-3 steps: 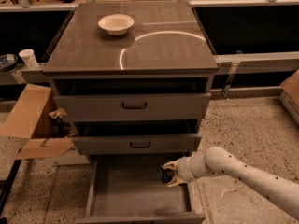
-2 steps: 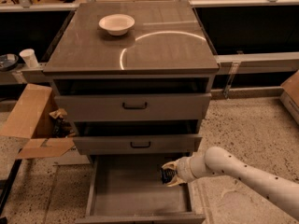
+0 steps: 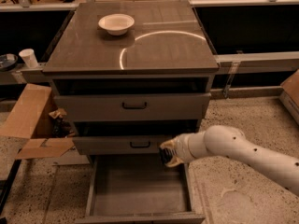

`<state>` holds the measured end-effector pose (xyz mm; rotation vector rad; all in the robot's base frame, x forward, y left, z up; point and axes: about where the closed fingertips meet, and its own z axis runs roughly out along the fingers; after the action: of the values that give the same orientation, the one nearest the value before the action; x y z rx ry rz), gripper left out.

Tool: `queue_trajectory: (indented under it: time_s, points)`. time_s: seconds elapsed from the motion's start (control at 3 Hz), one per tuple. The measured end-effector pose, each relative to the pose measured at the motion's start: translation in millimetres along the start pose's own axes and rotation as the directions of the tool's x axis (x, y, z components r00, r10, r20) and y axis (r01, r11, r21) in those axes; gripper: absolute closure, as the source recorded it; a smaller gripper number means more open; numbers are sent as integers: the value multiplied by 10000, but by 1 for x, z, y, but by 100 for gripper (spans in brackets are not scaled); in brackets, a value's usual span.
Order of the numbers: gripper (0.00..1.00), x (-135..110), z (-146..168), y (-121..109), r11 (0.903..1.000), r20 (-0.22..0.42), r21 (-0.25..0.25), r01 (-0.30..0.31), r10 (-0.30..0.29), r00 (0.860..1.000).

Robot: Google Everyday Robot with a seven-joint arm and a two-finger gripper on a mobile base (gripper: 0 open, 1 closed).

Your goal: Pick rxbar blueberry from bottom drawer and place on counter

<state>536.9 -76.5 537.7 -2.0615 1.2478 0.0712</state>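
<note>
The bottom drawer [image 3: 135, 185] is pulled open, and the part of its grey floor that I can see is bare. My gripper [image 3: 167, 154] hangs just above the drawer's back right corner, in front of the middle drawer front. It is shut on a small dark object, the rxbar blueberry [image 3: 163, 155], which shows between the pale fingers. The arm reaches in from the lower right. The counter [image 3: 159, 50] is the glossy cabinet top above, with an arc of reflected light.
A white bowl [image 3: 116, 23] stands at the counter's back left. Two closed drawer fronts [image 3: 134, 105] have black handles. An open cardboard box [image 3: 32, 120] lies on the floor at the left. A paper cup [image 3: 29, 57] stands on a ledge at the far left.
My gripper has risen from inside the bottom drawer to about the level of the middle drawer front, with the dark bar still in it.
</note>
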Motion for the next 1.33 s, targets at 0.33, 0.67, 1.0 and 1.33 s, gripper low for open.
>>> queue_trajectory:
  time_s: [0.33, 0.67, 1.0, 1.33]
  points:
    - [100, -27, -55, -46, 9936, -427, 472, 1030, -1010, 9940]
    - [100, -27, -58, -50, 9938, -495, 472, 1007, -984, 9939]
    - [100, -27, -77, -71, 9951, -909, 477, 870, -824, 9924]
    - [100, -41, -129, -122, 9847, -1515, 1263, 1201, -1005, 9833]
